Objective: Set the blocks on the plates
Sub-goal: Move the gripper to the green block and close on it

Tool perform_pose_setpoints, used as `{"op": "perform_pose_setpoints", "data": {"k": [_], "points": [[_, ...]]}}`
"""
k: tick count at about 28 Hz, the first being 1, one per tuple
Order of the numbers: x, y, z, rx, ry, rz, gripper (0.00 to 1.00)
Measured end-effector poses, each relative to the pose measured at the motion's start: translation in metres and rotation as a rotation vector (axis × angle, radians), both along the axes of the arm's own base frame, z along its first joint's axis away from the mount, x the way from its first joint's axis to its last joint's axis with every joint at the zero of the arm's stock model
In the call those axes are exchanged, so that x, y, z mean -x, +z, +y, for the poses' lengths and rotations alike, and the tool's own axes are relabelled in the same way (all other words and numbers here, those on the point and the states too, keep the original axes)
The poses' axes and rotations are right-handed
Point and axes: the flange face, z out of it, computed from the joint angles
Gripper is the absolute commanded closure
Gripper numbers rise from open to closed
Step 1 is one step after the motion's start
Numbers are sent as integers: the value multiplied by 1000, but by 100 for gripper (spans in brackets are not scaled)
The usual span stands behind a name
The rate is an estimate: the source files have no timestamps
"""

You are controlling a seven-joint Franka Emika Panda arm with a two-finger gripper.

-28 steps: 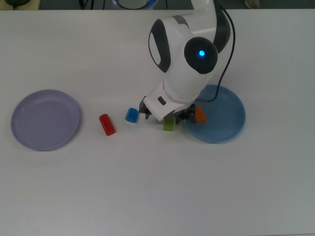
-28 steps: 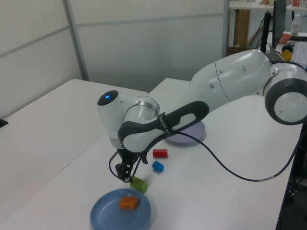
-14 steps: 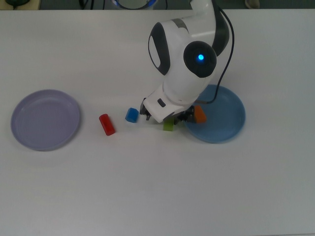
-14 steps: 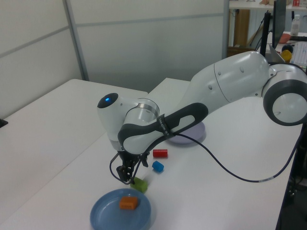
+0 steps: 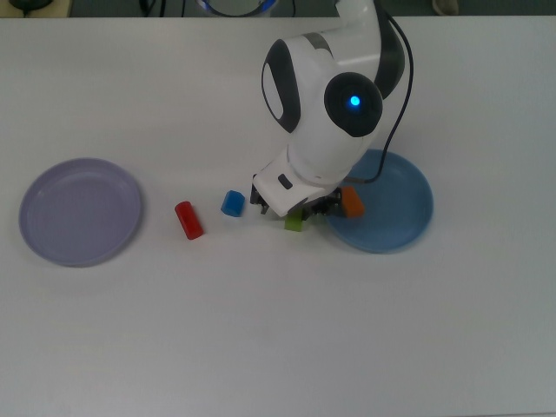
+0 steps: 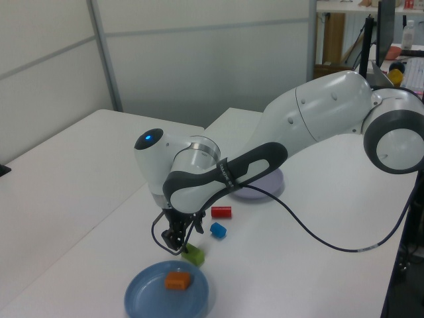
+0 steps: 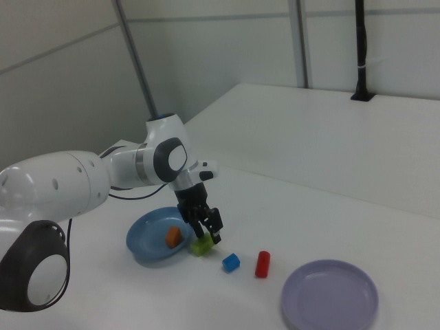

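A white bench (image 5: 278,330) is seen carrying all the task's things, with the blue plate (image 5: 395,221) taken here as the landmark. The orange block (image 5: 352,201) lies inside the blue plate, near the rim on the top view's left; in the left view it is seen resting on the plate's floor (image 6: 177,281). The green block (image 5: 294,223) stands on the bench just outside the blue plate's rim, on the top view's left of it, and is partly covered by the robot's wrist in that view. In the right view the green block (image 7: 201,246) is seen just beside the plate's edge (image 7: 141,253).

The gripper (image 7: 210,234) is held low directly over the green block, its jaws pointing down at the block's top. The jaws are partly open.

The blue block (image 5: 232,203) lies on the bench farther from the blue plate, to the top view's left of the green block. The red block (image 5: 188,220) lies farther still on the same side. The lavender plate (image 5: 80,211) sits well apart from the blue plate, at the top view's left end of the bench, with nothing in it.
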Motion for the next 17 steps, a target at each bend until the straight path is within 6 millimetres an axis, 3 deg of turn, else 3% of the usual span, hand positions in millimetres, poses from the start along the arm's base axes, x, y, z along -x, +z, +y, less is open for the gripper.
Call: {"op": "perform_pose_setpoints", "data": {"k": [4,17], "points": [[2,-4,0,4,2,8,0],[5,-8,7,20,24,13,0]]}}
